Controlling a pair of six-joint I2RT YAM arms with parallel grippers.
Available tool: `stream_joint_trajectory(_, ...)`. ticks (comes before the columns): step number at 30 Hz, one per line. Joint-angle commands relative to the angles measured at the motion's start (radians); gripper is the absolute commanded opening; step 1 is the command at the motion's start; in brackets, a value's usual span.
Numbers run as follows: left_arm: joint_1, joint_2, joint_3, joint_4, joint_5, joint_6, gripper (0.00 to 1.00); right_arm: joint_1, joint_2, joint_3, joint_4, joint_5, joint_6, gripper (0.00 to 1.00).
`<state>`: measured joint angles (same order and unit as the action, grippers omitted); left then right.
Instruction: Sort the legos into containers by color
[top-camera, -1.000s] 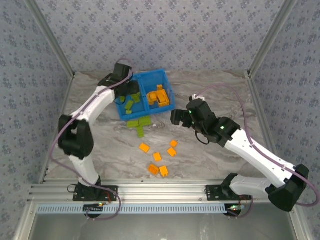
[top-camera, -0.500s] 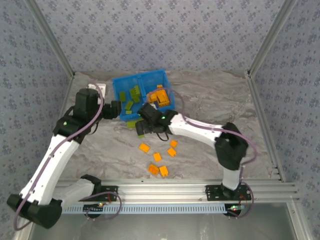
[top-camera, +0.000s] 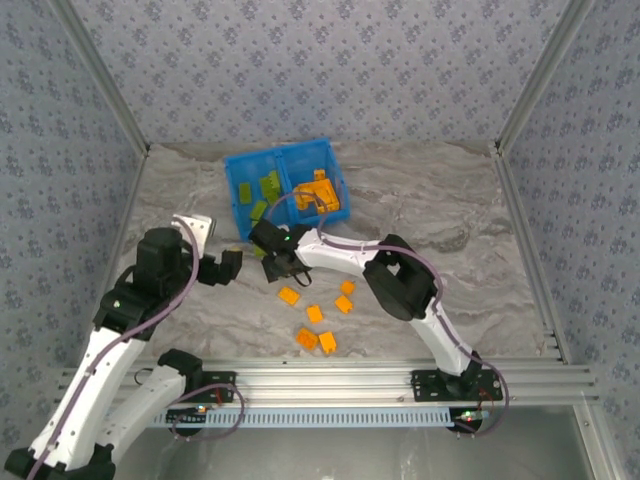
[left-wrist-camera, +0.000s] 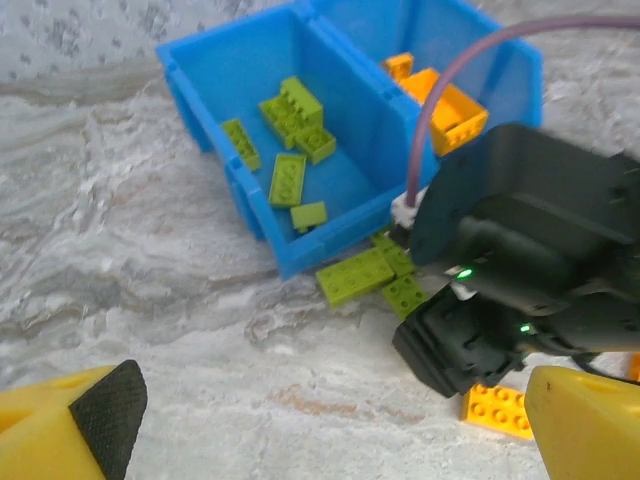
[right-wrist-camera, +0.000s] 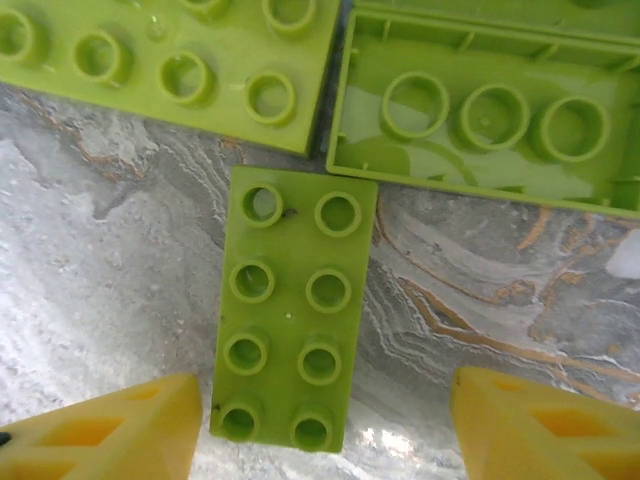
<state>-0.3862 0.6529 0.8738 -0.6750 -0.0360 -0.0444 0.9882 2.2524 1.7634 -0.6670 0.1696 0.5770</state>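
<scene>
The containers are the two halves of a blue bin (top-camera: 236, 212) (left-wrist-camera: 305, 250). Green legos (top-camera: 262, 192) (left-wrist-camera: 288, 178) lie in its left half and orange legos (top-camera: 319, 193) (left-wrist-camera: 447, 104) in its right. Loose green bricks (left-wrist-camera: 355, 276) lie on the table just before the bin. My right gripper (top-camera: 276, 264) (right-wrist-camera: 322, 405) hangs low over them, open, its yellow fingertips (right-wrist-camera: 120, 435) on either side of one flat green brick (right-wrist-camera: 292, 310) without clamping it. My left gripper (top-camera: 226, 268) (left-wrist-camera: 330, 440) stands open and empty to the left, over bare table.
Several orange bricks (top-camera: 314, 314) lie scattered on the marble table toward the front, one (left-wrist-camera: 497, 409) right beside the right gripper's black body (left-wrist-camera: 520, 270). Two more green bricks (right-wrist-camera: 170, 60) (right-wrist-camera: 490, 120) touch the far end of the straddled one. Patterned walls enclose the table.
My left arm has drawn back from the bin toward the front left and its jaws have opened. My right arm has swung across from the right to the green bricks, its jaws narrowing.
</scene>
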Motion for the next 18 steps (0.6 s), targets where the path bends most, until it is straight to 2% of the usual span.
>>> stream_joint_trajectory(1, 0.002, -0.035, -0.02, 0.086, 0.056, 0.023, 0.99, 0.008, 0.048, 0.051, -0.069, 0.021, 0.001, 0.62)
stream_joint_trajectory(7, 0.001, -0.01, -0.039, 0.101, 0.092, 0.013, 0.99, 0.01, 0.051, 0.044, -0.075, 0.033, 0.016, 0.43)
stream_joint_trajectory(11, 0.003, -0.001, -0.035, 0.116, 0.091, 0.013, 0.99, 0.01, -0.066, -0.083, 0.053, 0.016, 0.019, 0.34)
stream_joint_trajectory(18, 0.007, -0.008, -0.034, 0.122, 0.056, 0.002, 0.99, 0.032, -0.308, -0.187, 0.098, 0.087, -0.021, 0.3)
